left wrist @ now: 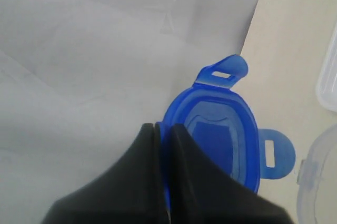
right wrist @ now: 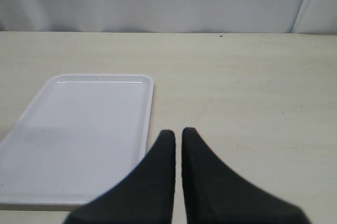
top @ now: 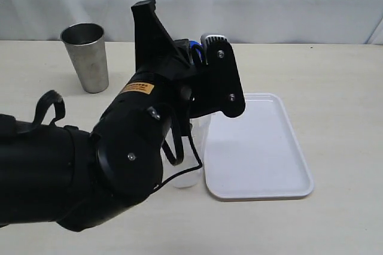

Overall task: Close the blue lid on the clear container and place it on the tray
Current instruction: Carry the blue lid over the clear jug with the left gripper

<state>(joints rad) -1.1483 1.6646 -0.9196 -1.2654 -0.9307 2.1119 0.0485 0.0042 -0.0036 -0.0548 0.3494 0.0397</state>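
My left gripper (left wrist: 163, 127) is shut on the rim of the blue lid (left wrist: 224, 129), which it holds on edge in the air with two snap flaps sticking out. In the exterior view only a sliver of the blue lid (top: 195, 48) shows above the big black left arm. The clear container (top: 203, 130) stands upright just left of the tray (top: 263, 153), mostly hidden by that arm; its open rim (left wrist: 316, 179) shows beside the lid. My right gripper (right wrist: 178, 131) is shut and empty, well above the table beside the tray (right wrist: 79, 129).
A steel cup (top: 87, 56) stands upright at the back left of the table. The left arm's body (top: 119, 159) covers the table's middle and front left. A white curtain runs behind the table.
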